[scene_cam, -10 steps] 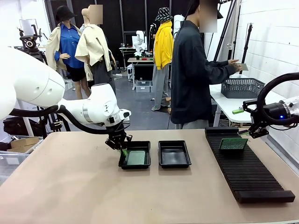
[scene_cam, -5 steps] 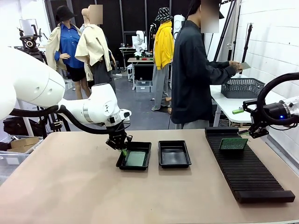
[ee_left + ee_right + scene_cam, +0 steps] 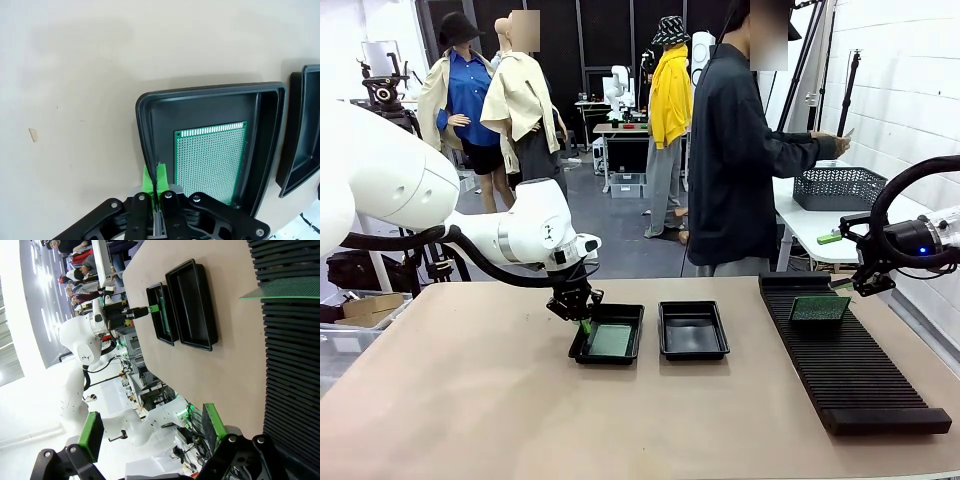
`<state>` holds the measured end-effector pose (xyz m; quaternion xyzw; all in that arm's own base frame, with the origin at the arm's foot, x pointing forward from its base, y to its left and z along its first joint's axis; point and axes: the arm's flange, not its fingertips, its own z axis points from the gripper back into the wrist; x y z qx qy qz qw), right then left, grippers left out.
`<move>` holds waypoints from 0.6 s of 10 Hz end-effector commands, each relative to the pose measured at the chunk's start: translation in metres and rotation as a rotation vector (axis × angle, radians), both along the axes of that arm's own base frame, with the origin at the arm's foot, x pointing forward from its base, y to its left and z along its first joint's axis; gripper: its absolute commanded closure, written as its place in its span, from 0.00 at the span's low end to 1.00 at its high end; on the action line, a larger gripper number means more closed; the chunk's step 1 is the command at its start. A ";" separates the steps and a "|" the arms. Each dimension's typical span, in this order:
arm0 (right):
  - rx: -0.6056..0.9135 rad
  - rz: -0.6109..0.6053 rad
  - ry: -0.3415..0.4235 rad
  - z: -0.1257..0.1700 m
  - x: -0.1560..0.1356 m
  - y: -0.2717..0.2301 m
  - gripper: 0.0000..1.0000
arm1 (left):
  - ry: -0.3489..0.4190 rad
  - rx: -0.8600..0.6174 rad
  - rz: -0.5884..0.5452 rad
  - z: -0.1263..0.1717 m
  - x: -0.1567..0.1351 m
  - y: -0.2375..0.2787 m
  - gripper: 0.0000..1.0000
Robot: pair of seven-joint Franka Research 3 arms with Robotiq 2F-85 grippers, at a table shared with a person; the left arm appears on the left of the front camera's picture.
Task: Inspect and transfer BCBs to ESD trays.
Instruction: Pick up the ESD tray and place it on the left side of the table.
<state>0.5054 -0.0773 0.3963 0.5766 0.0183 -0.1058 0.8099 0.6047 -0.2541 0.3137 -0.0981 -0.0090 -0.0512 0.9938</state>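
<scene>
Since the left gripper (image 3: pixel 154 181) just clamped onto the ESD tray (image 3: pixel 200 92) w/ a BCB (image 3: pixel 210 160) inside n nudged it, it's prob repositioning

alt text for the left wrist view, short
The left gripper is shut on the rim of a black ESD tray holding one green BCB lying flat. A second tray edges in beside it on the tan table.
</scene>
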 end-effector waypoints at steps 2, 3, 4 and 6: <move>-0.021 0.002 -0.002 0.000 -0.003 0.003 0.00 | 0.031 0.013 0.003 0.004 0.000 0.013 1.00; -0.021 0.002 -0.002 0.000 -0.003 0.003 0.00 | 0.045 0.017 0.002 0.010 0.001 0.027 1.00; -0.021 0.002 -0.002 0.000 -0.003 0.003 0.00 | 0.044 0.028 -0.003 0.013 0.003 0.040 1.00; -0.021 0.002 -0.002 0.000 -0.003 0.003 0.00 | 0.054 0.055 -0.005 0.012 0.008 0.068 1.00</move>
